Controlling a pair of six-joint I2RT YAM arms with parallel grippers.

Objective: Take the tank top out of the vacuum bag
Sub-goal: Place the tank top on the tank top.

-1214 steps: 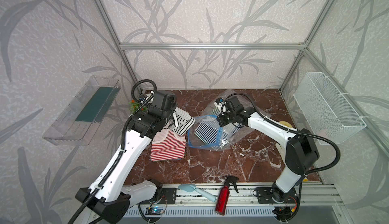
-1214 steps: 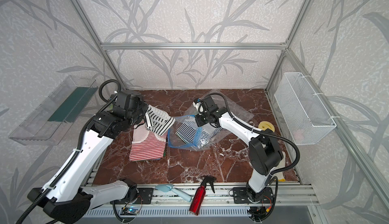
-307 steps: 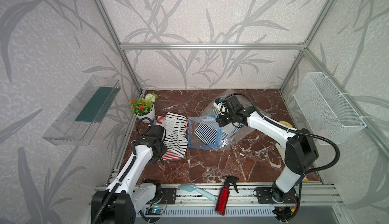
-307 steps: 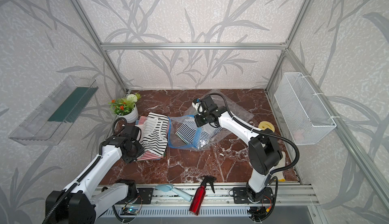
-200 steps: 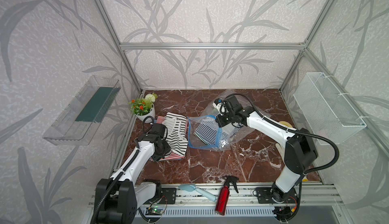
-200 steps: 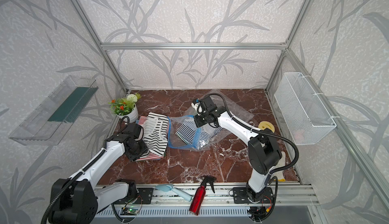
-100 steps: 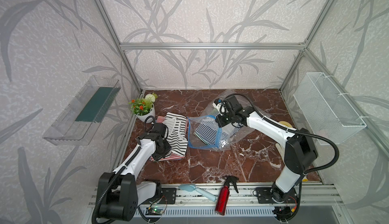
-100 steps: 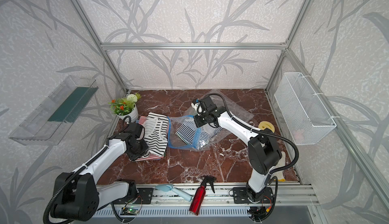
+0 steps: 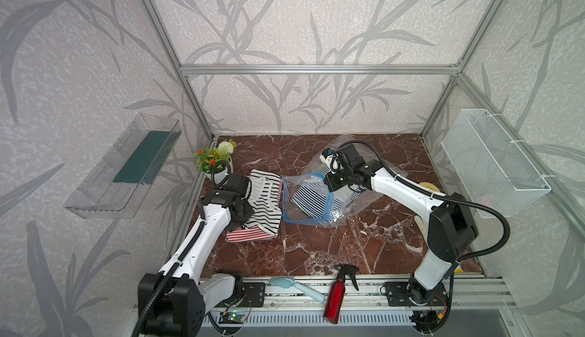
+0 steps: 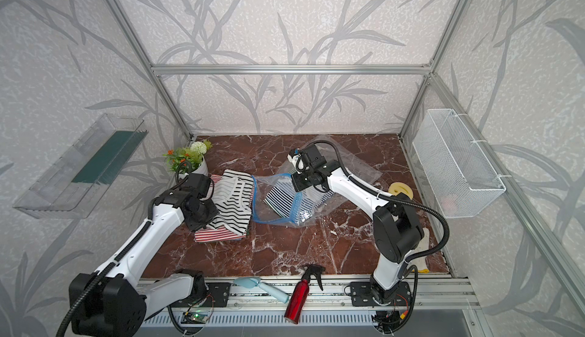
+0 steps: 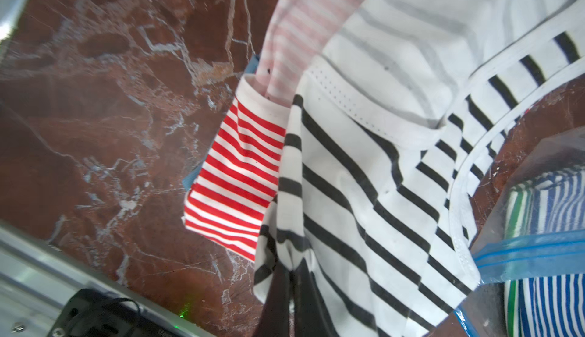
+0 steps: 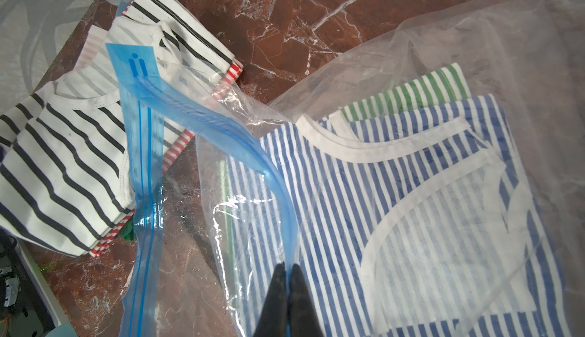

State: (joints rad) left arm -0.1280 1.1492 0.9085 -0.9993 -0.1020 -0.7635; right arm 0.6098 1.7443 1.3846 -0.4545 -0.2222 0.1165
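- Vacuum bag [image 9: 376, 164]: clear and crinkled; it lies near the middle of the marble table [image 9: 316, 253]; its blue zip strip [image 12: 202, 113] is parted into two lips, and the mouth faces your left arm.
- Right gripper [image 12: 289, 272]: clamped on the upper zip lip; it holds the mouth lifted.
- Blue-striped tank top [image 12: 395, 199]: folded and inside the bag, just behind the mouth; not yet out; a green-striped top [image 12: 405, 98] lies under it, also bagged.
- Left gripper [image 11: 293, 273]: clenched; a fold of the black-striped top [image 11: 364, 177] bunches at its tips, so it appears pinched.
- Black-striped top: outside the bag; it rests on a red-striped top [image 11: 240, 174], and its edge touches the lower zip lip.
- Flower pot [image 9: 218, 170]: stands near your left wrist.
- Hazard, pile: if you lift the black-striped top, the red-striped one may drag along; cloth clings to cloth.
- Hazard, mouth: that same pull may tug the lower lip sideways, since the top's edge touches the strip.
- Hazard, grip: your right pinch sits on thin, slick plastic; it may slip and let the mouth collapse over the blue-striped top.
- Hazard, contents: a reach inside may catch the green-striped top as well.
- Hazard, pot: a wide left swing may knock it.
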